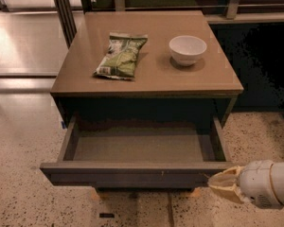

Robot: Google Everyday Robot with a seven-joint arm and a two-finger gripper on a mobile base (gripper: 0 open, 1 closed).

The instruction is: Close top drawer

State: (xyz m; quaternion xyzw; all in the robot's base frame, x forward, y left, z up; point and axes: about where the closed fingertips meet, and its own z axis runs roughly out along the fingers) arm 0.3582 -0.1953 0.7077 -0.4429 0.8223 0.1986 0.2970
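The top drawer of the small brown cabinet is pulled far out. Its flat dark grey front faces me and the shallow grey box inside holds nothing. My gripper, with pale fingers on a white wrist, comes in from the lower right. It is shut and empty. Its tip is at the right end of the drawer front, touching it or just short of it.
On the cabinet top lie a green snack bag and a white bowl. A dark opening lies to the right, metal posts at the back left, and speckled floor around.
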